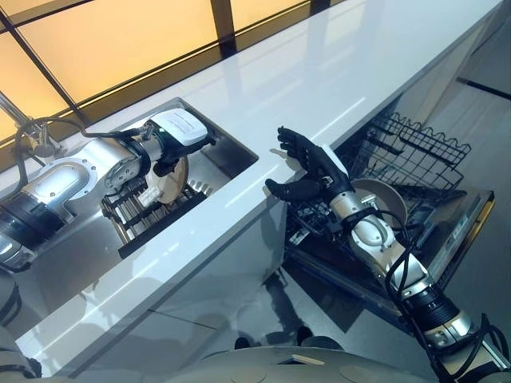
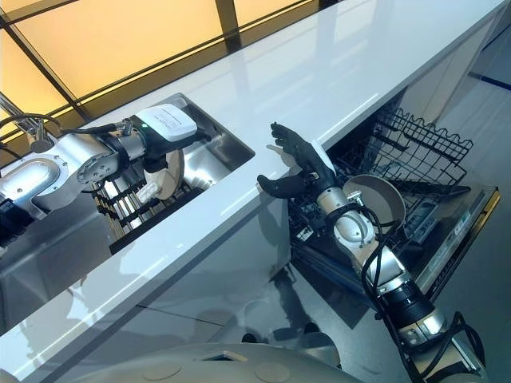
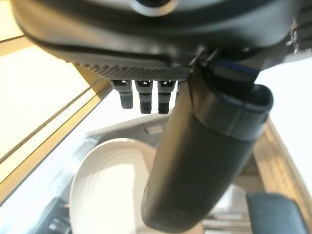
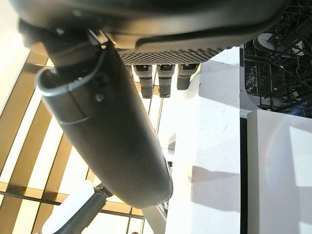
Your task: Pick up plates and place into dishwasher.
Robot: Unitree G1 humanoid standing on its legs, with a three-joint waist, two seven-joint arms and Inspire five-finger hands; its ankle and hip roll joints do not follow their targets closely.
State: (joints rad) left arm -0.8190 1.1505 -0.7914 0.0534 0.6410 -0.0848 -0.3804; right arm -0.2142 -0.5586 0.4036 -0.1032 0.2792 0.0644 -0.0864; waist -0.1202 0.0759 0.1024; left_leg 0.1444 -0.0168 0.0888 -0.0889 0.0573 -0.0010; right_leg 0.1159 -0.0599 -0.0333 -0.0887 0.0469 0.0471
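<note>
1. Over the steel sink at the white worktop's left end: left hand above a round white ribbed plate upright in the dark rack; fingers straight, holding nothing.
2. Right hand spread open, empty, above the worktop's front edge.
3. Open dishwasher's black wire basket holds a white bowl.

A long, glossy white tabletop runs diagonally across the room, reflecting pale light. A stainless steel sink is set into it. Behind the tabletop, large window panels glow warm amber, divided by dark frames. White cabinet fronts stand below the tabletop edge. The floor is smooth and grey.
</note>
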